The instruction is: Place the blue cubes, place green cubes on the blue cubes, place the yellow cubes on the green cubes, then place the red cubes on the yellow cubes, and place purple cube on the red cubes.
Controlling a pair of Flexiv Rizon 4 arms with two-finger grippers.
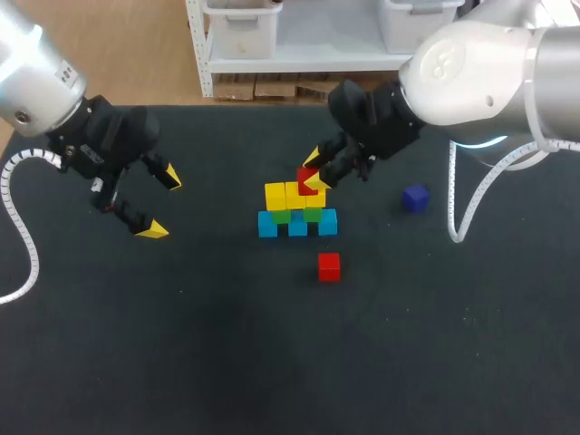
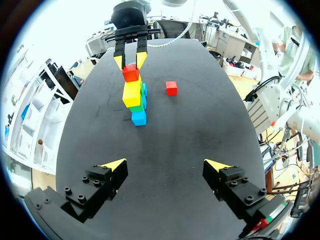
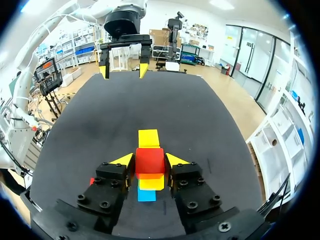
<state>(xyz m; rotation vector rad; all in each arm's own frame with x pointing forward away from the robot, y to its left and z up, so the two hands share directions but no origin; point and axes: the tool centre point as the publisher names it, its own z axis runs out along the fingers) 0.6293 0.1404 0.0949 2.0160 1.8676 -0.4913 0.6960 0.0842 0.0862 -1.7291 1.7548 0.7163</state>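
right pincer grips a red cube atop the yellow cubes, mid worktop. left pincer, at 9 o'clock from them, is wide open, holding nothing. another red cube lies at 5 o'clock.

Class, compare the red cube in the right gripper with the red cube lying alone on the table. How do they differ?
The held red cube is clamped by the right gripper, a finger on each side; the loose red cube is touched by nothing. The held red cube is up on the yellow cubes; the loose red cube lies on the table, apart from the other cubes. Both are red and look alike in size.
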